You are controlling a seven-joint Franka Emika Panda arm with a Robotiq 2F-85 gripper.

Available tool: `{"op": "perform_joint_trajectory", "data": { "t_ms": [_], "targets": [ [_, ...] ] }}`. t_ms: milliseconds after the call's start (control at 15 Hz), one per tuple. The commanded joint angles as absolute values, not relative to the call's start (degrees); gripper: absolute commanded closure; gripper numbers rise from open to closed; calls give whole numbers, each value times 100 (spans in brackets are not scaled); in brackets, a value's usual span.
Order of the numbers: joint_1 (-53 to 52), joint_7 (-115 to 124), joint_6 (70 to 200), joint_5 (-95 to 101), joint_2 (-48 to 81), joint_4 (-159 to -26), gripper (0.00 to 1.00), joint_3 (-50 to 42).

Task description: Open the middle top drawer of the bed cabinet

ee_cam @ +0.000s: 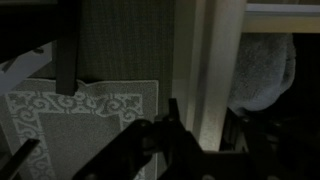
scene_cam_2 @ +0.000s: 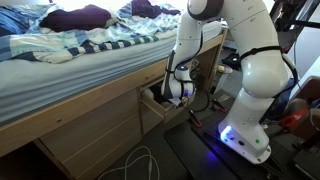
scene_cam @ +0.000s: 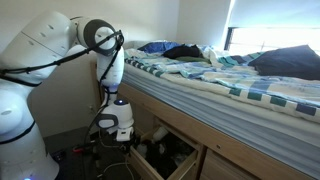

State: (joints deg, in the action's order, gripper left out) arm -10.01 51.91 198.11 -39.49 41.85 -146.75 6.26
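Observation:
The bed cabinet point(scene_cam: 235, 150) is a long light-wood base under the striped bedding, seen in both exterior views point(scene_cam_2: 90, 130). The middle top drawer point(scene_cam_2: 155, 104) is pulled partly out, and dark contents show inside it point(scene_cam: 165, 152). My gripper point(scene_cam_2: 178, 92) hangs low at the drawer's front end, also seen in an exterior view point(scene_cam: 118, 128). In the dark wrist view, a finger silhouette point(ee_cam: 172, 115) stands beside a pale wooden edge point(ee_cam: 220, 70). I cannot tell whether the jaws grip that edge.
The robot's white base point(scene_cam_2: 250, 120) stands on a black tabletop close to the cabinet. Cables point(scene_cam_2: 140, 162) lie on the floor in front of it. A patterned rug point(ee_cam: 70, 120) shows under the gripper. Clothes point(scene_cam: 185, 50) lie on the bed.

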Motion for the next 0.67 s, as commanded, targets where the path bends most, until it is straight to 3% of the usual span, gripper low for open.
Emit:
{"op": "perform_joint_trajectory", "data": {
  "t_ms": [0,200,600],
  "targets": [
    [-1655,4836,19534,-4164,3492,-15431,28,368],
    [-2248,4707,19530,-4431,3167,-15753,4,94],
    [-3466,4545,19652,-5070,2579,-16294,0,-641]
  ]
}}
